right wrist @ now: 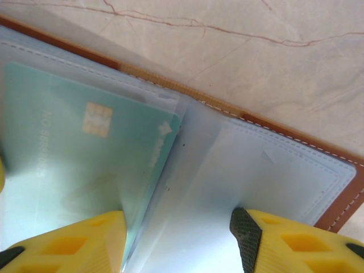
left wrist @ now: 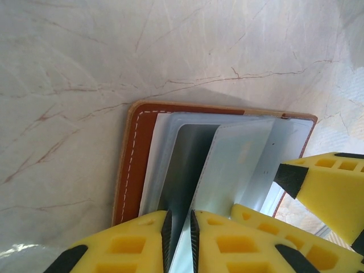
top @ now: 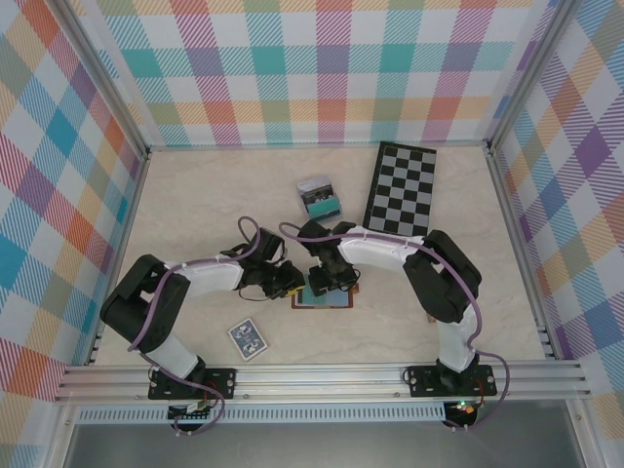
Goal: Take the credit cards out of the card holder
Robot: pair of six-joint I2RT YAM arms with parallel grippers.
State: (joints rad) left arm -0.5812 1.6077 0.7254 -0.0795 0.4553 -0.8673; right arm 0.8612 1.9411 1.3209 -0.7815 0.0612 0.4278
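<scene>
Card holder [top: 324, 296] lay open mid table [top: 487, 322], toward near edge. Left fingers [left wrist: 131, 244] were slightly open at the sleeve edge of 1 credit card [left wrist: 233, 165]; right fingers [right wrist: 284, 244], spread, pinned it. Judged: draw straight along slot, holder kept flat.

Place: robot lab test cell.
Walls: pastel checked panels [top: 292, 68] box in three sides.
Frame: bare aluminium rail [top: 322, 378] along the near edge, slanted metal corner post [top: 97, 78].
Worktop: pale marble-look worktop [top: 195, 205] inside the box.
Machines: black-and-white left arm [top: 185, 283] and right arm [top: 429, 263] bolted to the rail, purple cable [top: 255, 232] looped along.
Tools: yellow moulded left pincer [left wrist: 179, 236], right pincer [right wrist: 179, 244].
</scene>
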